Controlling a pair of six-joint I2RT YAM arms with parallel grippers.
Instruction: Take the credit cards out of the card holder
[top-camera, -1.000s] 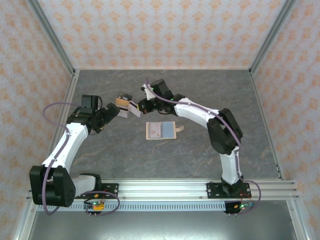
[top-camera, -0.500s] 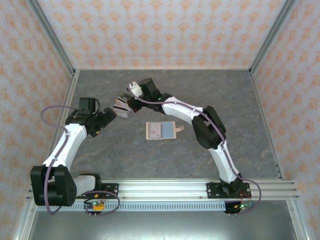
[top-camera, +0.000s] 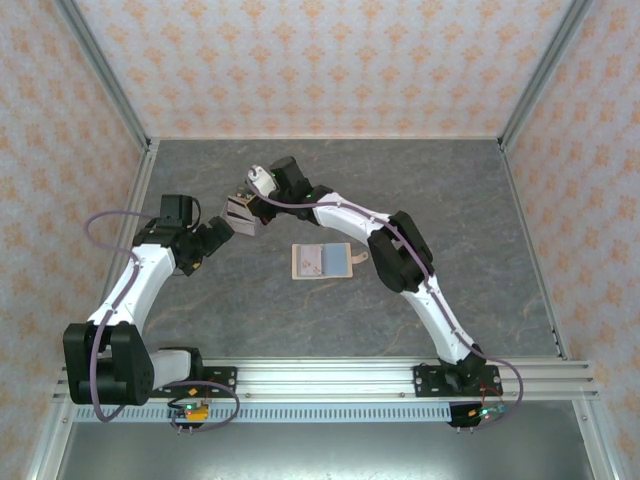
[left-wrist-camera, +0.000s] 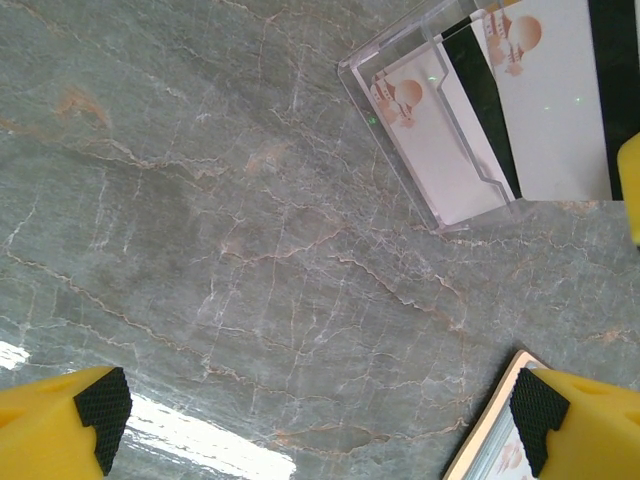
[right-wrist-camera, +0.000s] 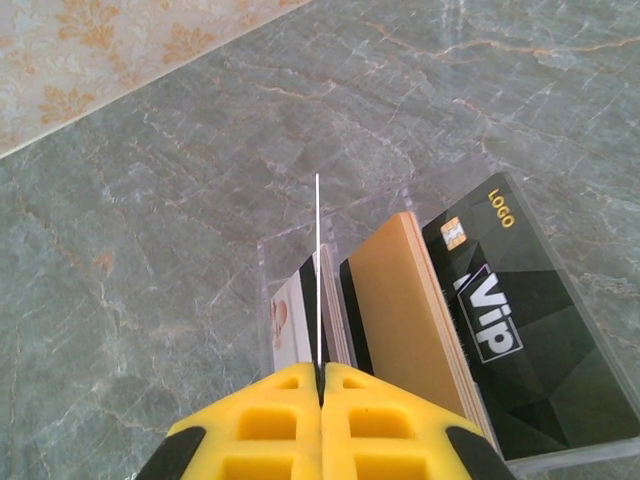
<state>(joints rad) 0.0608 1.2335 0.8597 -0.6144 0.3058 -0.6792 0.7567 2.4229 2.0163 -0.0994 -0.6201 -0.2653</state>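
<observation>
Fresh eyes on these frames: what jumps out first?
The right gripper is far over on the left side of the table. It is shut on a thin card held edge-on above a clear tray that holds a black VIP card and others. The card holder lies spread open mid-table, and the left gripper hovers open beside the tray.

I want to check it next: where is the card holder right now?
Top external view: the card holder lies open near the table's middle, right of the left gripper, nearer the bases than the credit cards.
</observation>
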